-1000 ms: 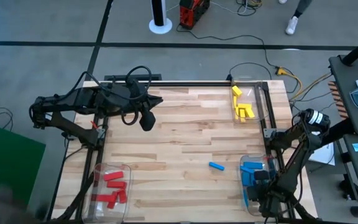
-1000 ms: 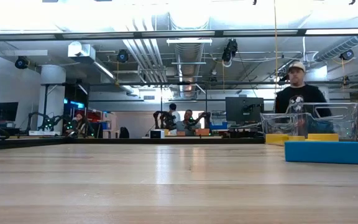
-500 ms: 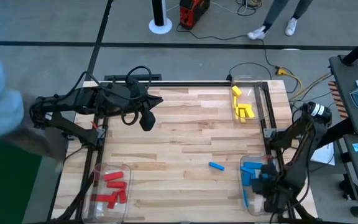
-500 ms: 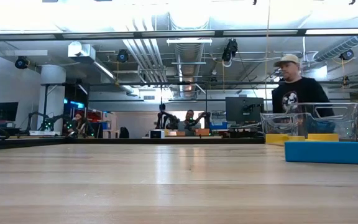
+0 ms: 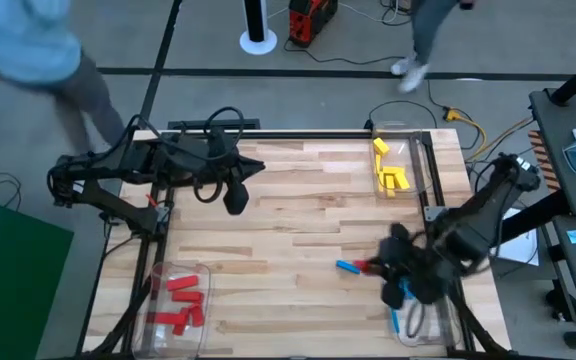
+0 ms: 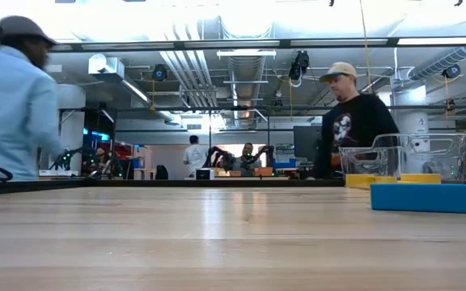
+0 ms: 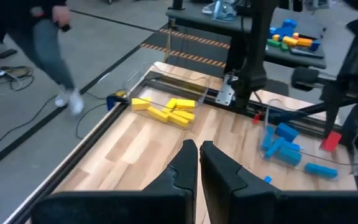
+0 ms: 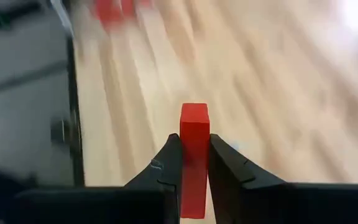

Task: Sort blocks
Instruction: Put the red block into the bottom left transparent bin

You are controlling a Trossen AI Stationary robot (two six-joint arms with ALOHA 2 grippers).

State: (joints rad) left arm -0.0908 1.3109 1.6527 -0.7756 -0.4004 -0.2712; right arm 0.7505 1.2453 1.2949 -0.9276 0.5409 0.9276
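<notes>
Swung inward over wooden bench (image 5: 288, 215), right gripper (image 5: 370, 267) jaws clamping red block (image 8: 194, 143); left gripper (image 7: 198, 151) clenched; person (image 6: 6, 113) newly walking past

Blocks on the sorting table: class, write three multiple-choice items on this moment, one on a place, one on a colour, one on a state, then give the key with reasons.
1. Where do the yellow blocks lie?
A. in the clear bin at the far right corner
B. loose at the table's middle
C. in the near left bin

2. What colour is the block in the right gripper?
A. blue
B. red
C. yellow

3. How is the left gripper?
A. shut on a block
B. wide open
C. shut, holding nothing

Key: 1 A, the high view shows them inside that bin. 2 B, the right wrist view shows red between the fingers. 3 C, the left wrist view shows its fingers together, bare.
</notes>
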